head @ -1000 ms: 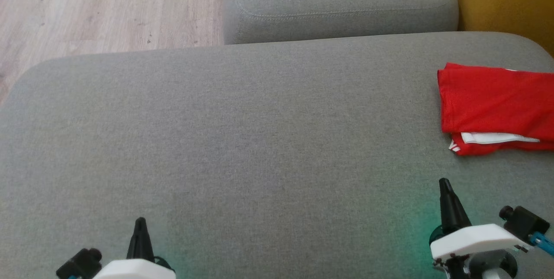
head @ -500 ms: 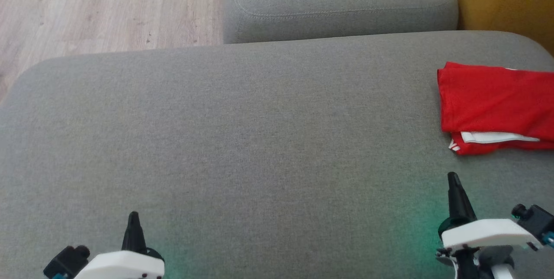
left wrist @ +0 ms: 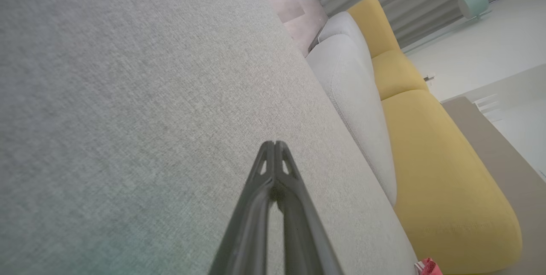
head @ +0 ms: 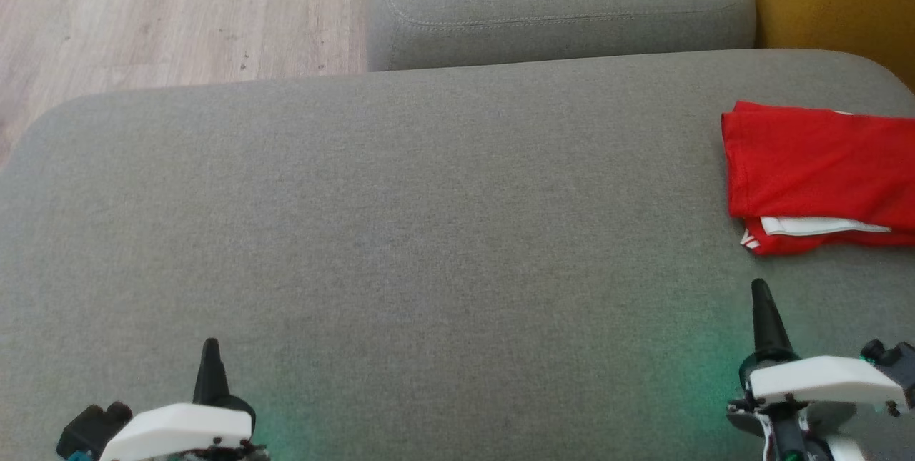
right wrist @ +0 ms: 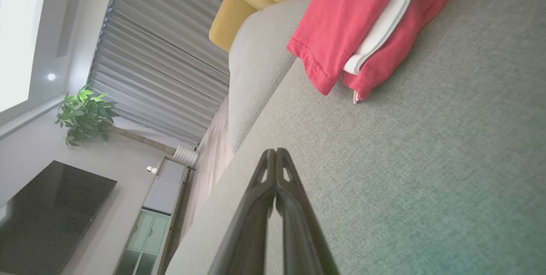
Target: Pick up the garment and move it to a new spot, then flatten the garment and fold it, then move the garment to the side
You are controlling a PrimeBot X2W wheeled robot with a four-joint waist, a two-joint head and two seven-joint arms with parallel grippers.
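Folded red garment (head: 815, 171) at the right edge of the frame on the grey cushion (head: 429, 218), with left gripper (head: 209, 347) at lower left and right gripper (head: 760, 289) at lower right, both closed and empty; a clean finish should keep the right fingers off the fold's near hem.

Folded red fabric garment with white trim (head: 815, 161): the right portion is cut off at 3 o'clock in the head view, so its full extent is undetermined. In the right wrist view it leaves the frame at 1 o'clock.

Left wrist view: a small red scrap (left wrist: 428, 267) at 5 o'clock is clipped by the bottom edge and too small to identify.

The white housings of the left gripper (head: 210, 350) and right gripper (head: 759, 293) are clipped at 7 and 5 o'clock in the head view.
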